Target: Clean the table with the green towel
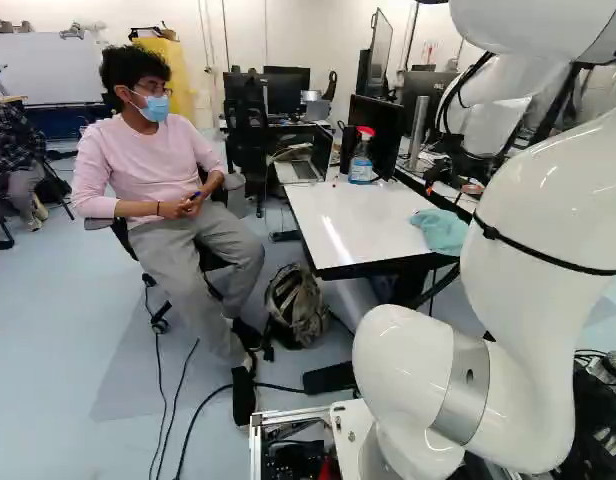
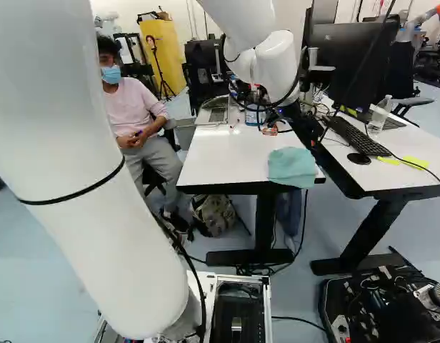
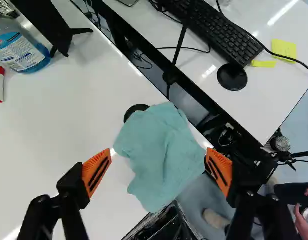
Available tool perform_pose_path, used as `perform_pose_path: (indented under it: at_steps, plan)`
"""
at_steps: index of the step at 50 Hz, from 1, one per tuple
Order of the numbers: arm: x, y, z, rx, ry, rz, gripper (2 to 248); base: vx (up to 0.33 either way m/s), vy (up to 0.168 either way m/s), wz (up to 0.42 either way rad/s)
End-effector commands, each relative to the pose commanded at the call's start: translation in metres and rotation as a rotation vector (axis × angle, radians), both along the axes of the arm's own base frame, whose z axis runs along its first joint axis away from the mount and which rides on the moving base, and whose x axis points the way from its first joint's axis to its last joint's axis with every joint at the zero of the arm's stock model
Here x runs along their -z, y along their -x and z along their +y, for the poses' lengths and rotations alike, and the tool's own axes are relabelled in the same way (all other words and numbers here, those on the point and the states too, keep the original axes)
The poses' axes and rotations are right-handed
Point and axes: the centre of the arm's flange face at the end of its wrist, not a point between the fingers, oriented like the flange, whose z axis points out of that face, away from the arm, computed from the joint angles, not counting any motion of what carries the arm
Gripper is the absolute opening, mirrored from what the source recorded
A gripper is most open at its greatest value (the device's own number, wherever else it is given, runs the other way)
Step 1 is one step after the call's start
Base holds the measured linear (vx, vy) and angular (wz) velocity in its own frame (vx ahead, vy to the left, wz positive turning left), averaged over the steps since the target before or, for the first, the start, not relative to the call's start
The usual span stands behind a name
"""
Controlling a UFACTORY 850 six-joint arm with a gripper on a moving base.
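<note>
Table point(image 2: 220, 153) ahead. Towel point(image 2: 291, 168) lies rumpled at its near corner, partly over the edge. Gripper point(image 3: 159, 154) above it, jaws wide, holding nothing. I judge this the pick-up: next I lower, then close (a deep fold, I'd say, for wiping).

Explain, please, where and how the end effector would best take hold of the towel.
I would come from above and pinch the towel near its middle: it lies loosely rumpled at the table's edge, so cloth should bunch there, and the open end effector spans it in the wrist view.
</note>
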Motion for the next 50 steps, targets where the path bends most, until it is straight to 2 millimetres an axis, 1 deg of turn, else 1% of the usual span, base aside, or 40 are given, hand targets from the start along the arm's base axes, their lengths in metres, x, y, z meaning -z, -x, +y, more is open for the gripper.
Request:
perform_pose_path:
  at_steps: [11, 25, 37, 50]
  plan:
    - [0.001, 0.0, 0.002, -0.003, 0.002, -0.002, 247, 0.0, 0.0, 0.0]
    - [0.005, -0.002, 0.01, -0.017, 0.01, -0.014, 247, 0.0, 0.0, 0.0]
    - [0.011, -0.003, 0.022, -0.039, 0.023, -0.033, 247, 0.0, 0.0, 0.0]
    - [0.021, -0.005, 0.04, -0.072, 0.041, -0.061, 247, 0.0, 0.0, 0.0]
